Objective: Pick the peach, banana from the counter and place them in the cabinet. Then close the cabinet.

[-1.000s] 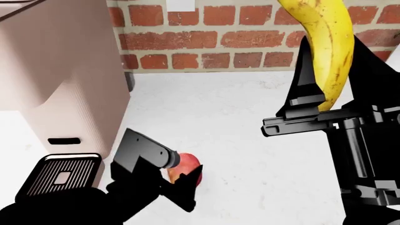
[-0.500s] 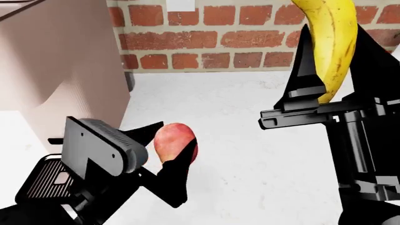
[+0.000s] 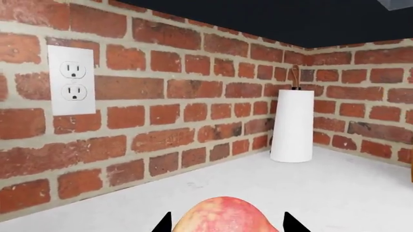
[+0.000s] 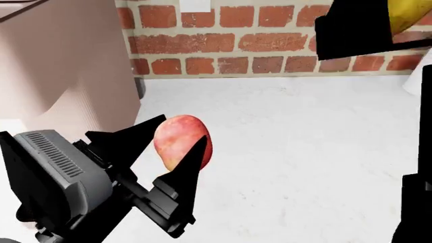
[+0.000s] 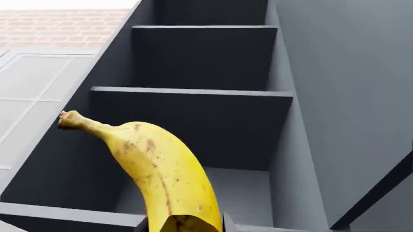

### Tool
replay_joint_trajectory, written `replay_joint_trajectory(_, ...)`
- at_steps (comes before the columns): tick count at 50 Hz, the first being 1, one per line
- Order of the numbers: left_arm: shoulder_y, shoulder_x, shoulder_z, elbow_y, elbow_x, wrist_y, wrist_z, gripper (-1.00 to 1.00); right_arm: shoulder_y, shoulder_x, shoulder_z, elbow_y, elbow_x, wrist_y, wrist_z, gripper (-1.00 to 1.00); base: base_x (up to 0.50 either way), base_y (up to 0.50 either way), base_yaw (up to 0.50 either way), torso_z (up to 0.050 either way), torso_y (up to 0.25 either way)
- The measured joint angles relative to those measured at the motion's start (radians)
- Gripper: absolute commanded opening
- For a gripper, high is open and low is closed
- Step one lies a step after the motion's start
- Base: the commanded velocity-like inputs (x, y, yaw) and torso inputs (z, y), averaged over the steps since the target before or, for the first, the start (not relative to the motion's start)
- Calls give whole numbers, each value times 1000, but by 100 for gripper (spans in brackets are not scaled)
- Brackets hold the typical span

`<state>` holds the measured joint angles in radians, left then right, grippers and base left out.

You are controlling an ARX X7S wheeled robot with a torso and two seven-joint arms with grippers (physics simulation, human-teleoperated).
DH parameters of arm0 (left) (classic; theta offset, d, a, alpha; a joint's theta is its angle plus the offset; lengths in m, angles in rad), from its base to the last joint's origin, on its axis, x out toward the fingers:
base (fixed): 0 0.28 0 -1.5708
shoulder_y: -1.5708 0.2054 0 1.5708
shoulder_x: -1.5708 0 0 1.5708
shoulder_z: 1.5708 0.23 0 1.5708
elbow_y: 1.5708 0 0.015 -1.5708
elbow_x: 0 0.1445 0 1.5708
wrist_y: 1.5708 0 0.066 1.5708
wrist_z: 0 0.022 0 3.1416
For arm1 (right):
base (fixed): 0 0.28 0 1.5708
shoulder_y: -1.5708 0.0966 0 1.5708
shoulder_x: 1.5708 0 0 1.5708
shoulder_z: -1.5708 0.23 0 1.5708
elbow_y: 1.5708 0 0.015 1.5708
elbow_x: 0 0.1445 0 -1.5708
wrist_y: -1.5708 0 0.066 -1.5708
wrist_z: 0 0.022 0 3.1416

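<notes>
The left gripper [image 4: 181,147] has lifted clear of the counter [image 4: 297,152] in the last second, and the peach [image 4: 182,140] has come up with it, so that fruit is now picked and only needs carrying to the cabinet. Its two dark fingers [image 4: 185,174] are closed against the peach's sides, holding it in the air at about seven o'clock in the head view, above the white worktop and well short of the brick wall [image 4: 223,45] at twelve.

The right gripper [image 5: 184,227] has also risen, almost out of the head view at one o'clock, where only a dark block and a sliver of yellow show. It is clamped on the lower end of the banana [image 5: 158,169], which stands up with its stem toward ten o'clock. Beyond it lie the dark open shelves of the cabinet [image 5: 193,92]; I judge the banana is close to going in.

Farther off, past the peach in the left wrist view, stand a wall outlet [image 3: 72,79] and a paper towel roll [image 3: 291,125].
</notes>
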<state>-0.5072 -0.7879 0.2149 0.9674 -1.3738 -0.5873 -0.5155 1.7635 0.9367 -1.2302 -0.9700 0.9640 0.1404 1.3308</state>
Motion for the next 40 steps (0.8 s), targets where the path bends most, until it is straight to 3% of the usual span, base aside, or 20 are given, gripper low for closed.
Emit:
replay_joint_trajectory(14,-9,-5,9,42,-34,6,-22,-100,271,-128,-57,308,135,-84,-79,-100,0,0,0,1,0)
replay_joint_trajectory(40,41,0,24,46,27,27,46,-100,425,-482,-52,1079,272,-42,-355,-100,0,0,0,0,1)
